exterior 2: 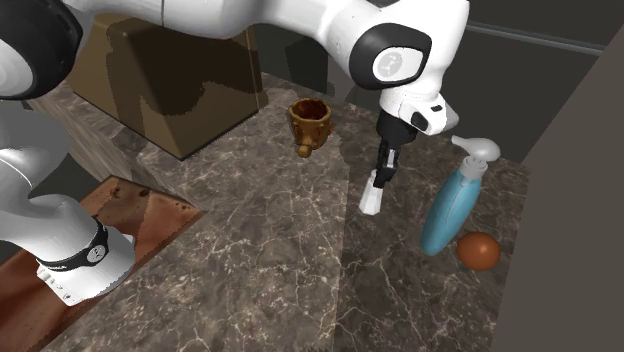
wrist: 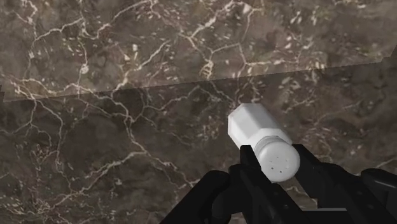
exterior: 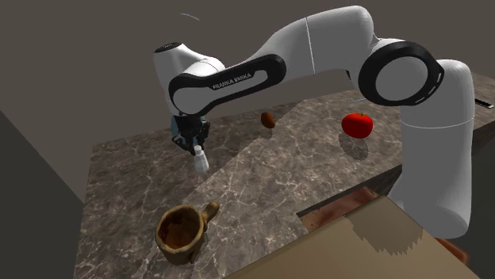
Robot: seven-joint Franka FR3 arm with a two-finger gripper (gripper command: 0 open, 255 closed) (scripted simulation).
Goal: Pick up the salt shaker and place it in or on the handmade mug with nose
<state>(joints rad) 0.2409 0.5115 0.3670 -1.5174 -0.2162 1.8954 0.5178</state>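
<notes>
The black gripper [wrist: 273, 158] is clamped on the white salt shaker [wrist: 257, 135] by its capped end, over the marble counter [exterior: 262, 178] and well apart from the brown mug [exterior: 184, 231], which stands upright.

White letters reading "FRANKA EMIKA" run along the dark band of the arm [exterior: 230, 78].
</notes>
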